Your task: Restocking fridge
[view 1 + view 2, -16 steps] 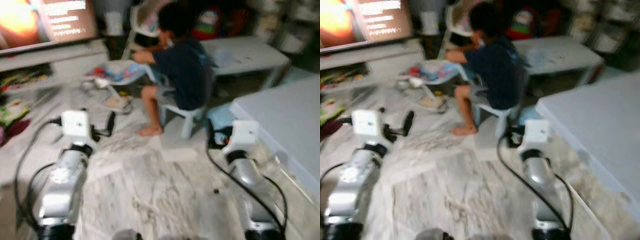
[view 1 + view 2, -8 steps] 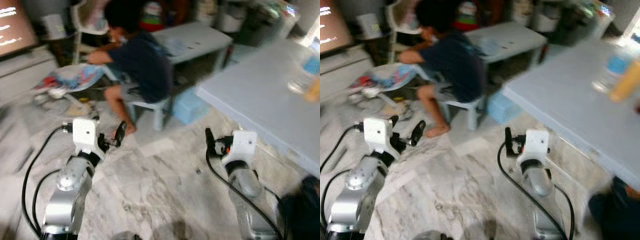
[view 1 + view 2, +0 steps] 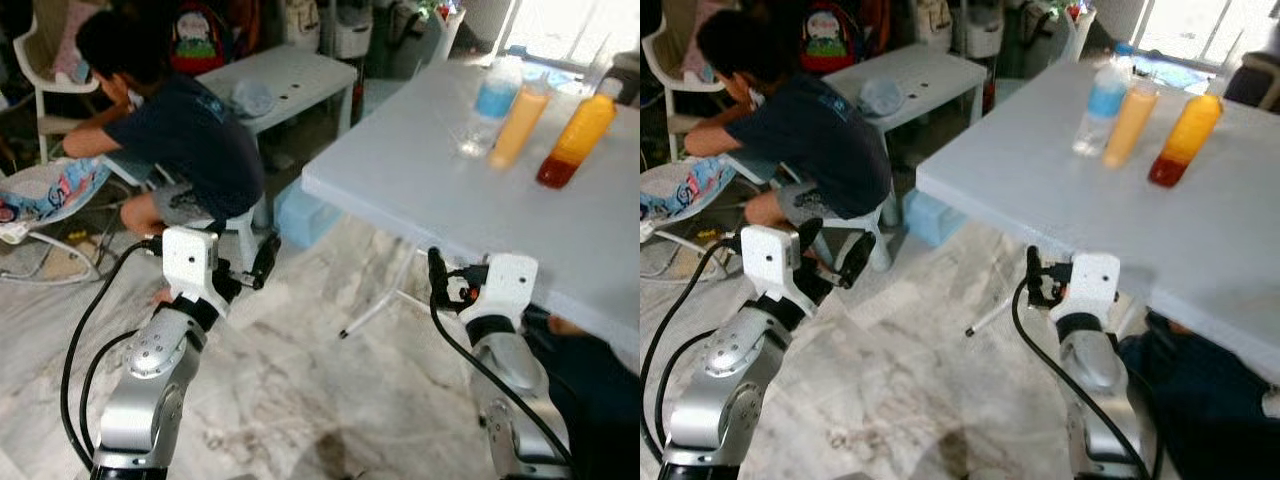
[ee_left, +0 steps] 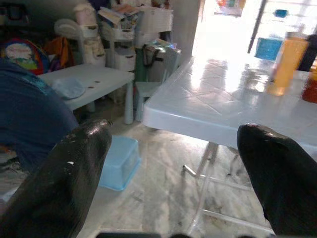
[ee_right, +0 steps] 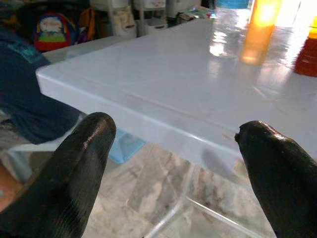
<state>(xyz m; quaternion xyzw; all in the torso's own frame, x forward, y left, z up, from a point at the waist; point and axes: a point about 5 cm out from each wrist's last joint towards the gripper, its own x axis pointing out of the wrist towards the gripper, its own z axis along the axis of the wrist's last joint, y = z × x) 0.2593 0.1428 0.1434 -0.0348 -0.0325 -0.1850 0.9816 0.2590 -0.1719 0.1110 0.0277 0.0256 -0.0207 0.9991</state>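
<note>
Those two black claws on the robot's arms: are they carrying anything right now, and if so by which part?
Nothing is held. The left gripper and the right gripper both stand open with only air between their fingers; the bottles stand untouched on the white table.

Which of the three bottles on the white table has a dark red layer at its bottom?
The orange bottle farthest to the robot's right. The pale orange bottle beside it is one colour throughout, and the clear bottle has a blue label.

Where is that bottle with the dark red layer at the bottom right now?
The orange bottle with the red bottom stands upright on the white table, ahead of the robot on its right. It is the rightmost of three, beside a pale orange bottle and a blue-labelled water bottle.
</note>
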